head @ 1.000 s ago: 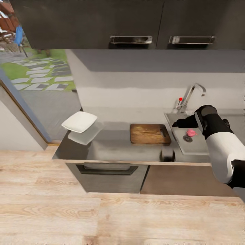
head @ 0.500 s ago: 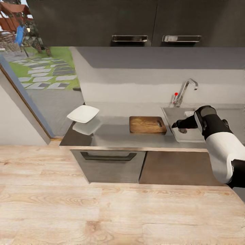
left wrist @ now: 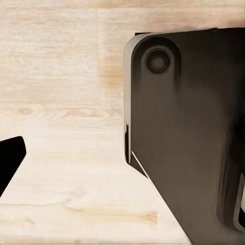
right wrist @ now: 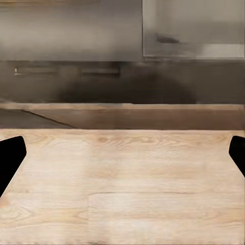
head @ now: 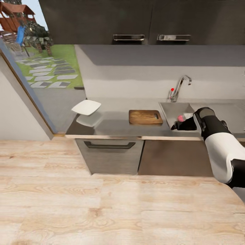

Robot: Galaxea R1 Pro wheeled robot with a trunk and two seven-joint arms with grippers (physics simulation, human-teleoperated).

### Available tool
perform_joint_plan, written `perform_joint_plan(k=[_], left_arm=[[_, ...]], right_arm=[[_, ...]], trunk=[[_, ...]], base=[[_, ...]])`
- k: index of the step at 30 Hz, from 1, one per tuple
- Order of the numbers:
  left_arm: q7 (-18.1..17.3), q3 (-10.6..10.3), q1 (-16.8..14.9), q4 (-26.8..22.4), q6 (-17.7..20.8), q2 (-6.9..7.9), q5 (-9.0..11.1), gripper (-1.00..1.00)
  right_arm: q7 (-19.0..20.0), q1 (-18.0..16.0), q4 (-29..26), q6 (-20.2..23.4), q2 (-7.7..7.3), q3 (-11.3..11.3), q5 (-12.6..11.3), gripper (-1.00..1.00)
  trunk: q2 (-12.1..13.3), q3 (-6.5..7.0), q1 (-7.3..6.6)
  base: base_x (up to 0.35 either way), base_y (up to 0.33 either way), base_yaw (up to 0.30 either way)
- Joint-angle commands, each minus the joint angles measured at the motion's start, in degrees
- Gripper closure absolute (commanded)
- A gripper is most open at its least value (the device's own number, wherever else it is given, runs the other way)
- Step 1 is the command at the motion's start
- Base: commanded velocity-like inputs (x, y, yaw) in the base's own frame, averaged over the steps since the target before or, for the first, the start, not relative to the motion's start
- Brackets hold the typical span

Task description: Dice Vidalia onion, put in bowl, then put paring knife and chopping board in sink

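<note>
The Vidalia onion (head: 180, 118), small and pink, lies in the grey sink (head: 170, 109), partly behind my right gripper (head: 177, 126). In the head view that gripper hangs before the sink's near edge; in its wrist view the right gripper (right wrist: 122, 158) is open and empty, facing wood floor and cabinet fronts. The brown chopping board (head: 145, 117) lies on the countertop (head: 115, 122) left of the sink. The white bowl (head: 86, 107) sits at the counter's left end. My left gripper (left wrist: 122, 163) hangs over the floor, one fingertip (left wrist: 9, 162) far out at the edge. The paring knife is out of view.
A chrome faucet (head: 178, 86) with a red knob stands behind the sink. Dark upper cabinets (head: 136, 20) hang above the counter. A drawer front (head: 109, 151) sits under the counter. A glass wall (head: 27, 92) at the left gives onto a garden. Wood floor (head: 102, 204) spreads between me and the counter.
The whole view has pulled back from the counter, so the camera has moved away. The right gripper keeps about the same place in the picture. The onion again shows beside it.
</note>
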Motion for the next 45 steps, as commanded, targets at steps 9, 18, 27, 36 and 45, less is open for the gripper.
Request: perform_joint_plan(k=[9,18,27,36,45], left_arm=[[0.0,0.0,0.0,0.0,-0.1,-0.03,0.1,-1.0],[0.0,0.0,0.0,0.0,-0.1,-0.03,0.1,-1.0],[0.0,0.1,0.0,0.0,-0.1,0.04,0.1,-1.0],[0.1,0.1,0.0,0.0,-0.2,0.04,0.1,-1.0],[0.3,0.5,0.0,-0.6,-0.1,-0.09,0.3,-1.0]], right_arm=[[0.3,0.0,1.6,0.0,0.0,-0.3,0.6,-1.0],[-0.6,0.0,13.3,-12.2,-0.22,-0.3,0.8,-1.0],[-4.6,7.9,29.2,-39.8,-0.48,-0.4,0.7,-1.0],[-5.9,28.5,29.8,-60.8,0.24,-0.6,0.1,-1.0],[-8.0,48.0,29.9,-83.1,3.29,-0.7,-6.4,-1.0]], trunk=[[-0.1,-0.1,0.0],[-0.1,-0.1,0.0],[-0.1,-0.1,0.0],[-0.1,-0.1,0.0],[-0.1,-0.1,0.0]], base=[[-0.293,0.0,0.0],[-0.28,0.0,0.0],[-0.033,0.0,0.0],[-0.001,0.0,0.0],[0.0,0.0,0.0]])
